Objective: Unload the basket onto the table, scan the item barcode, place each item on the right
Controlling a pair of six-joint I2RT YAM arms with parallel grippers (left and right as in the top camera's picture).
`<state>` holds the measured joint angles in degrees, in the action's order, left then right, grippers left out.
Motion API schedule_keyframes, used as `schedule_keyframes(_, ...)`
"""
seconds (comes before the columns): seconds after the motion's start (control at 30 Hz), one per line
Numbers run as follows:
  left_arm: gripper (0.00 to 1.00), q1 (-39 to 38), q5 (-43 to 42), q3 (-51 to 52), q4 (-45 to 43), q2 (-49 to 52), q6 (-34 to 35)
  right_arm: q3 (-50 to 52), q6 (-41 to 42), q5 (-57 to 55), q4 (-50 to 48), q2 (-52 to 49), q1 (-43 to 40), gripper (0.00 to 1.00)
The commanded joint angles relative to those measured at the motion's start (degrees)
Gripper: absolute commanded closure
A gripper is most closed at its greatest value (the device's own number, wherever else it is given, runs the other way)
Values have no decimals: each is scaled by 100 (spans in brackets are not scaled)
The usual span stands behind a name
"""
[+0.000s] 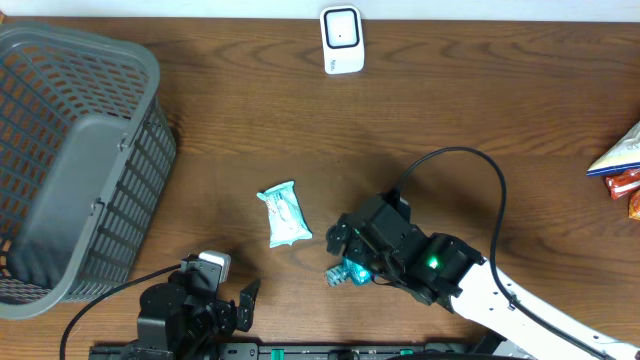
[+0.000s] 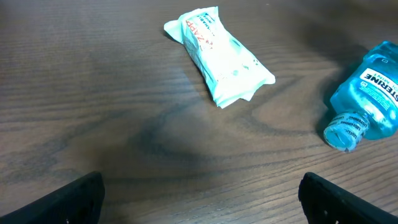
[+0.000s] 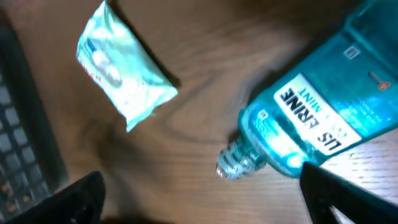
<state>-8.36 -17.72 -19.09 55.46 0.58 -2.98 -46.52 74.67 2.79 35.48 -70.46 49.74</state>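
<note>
I see the mouthwash bottle lying on the bench, lower centre of the overhead frame, just beneath my right tool, spread wide and empty; left tool likewise.

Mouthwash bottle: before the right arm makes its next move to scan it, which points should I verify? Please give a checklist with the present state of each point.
1. Is the right gripper open: ok, its fingers stand wide apart.
2. Is the mouthwash bottle gripped: not ok, it lies on the table, ahead of the fingertips.
3. Is the barcode exposed: cannot tell, none can be made out in these views.
4. Is the scanner unobstructed: ok, nothing stands near it.
5. Is the wipes packet apart from the bottle: ok, a gap shows.
6. Is the left gripper free: ok, open and holding nothing.
</note>
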Motion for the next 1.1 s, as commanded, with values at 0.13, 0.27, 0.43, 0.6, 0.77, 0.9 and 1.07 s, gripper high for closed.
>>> schedule_keyframes(0.13,1,-4,-26,-9,70,-24,9,-15,2105,1010,529,-376,-55,5)
schedule_keyframes(0.27,1,-2,-26,-9,70,-24,9,-52,2634,1556,529,-914,-153,11)
schedule_keyframes(0.43,1,-2,-26,-9,70,-24,9,-74,2708,1797,525,-1580,-621,11)
schedule_keyframes(0.6,1,-2,-26,-9,70,-24,9,-138,2586,1862,516,-2232,-1014,17)
schedule_keyframes(0.77,1,-2,-26,-9,70,-24,9,-417,2343,1707,553,-2763,-1005,19)
schedule_keyframes(0.9,1,-2,-26,-9,70,-24,9,-511,1956,1226,654,-3010,-994,37)
schedule_keyframes(1.07,1,-2,-26,-9,70,-24,9,-557,1377,872,651,-3014,-994,63)
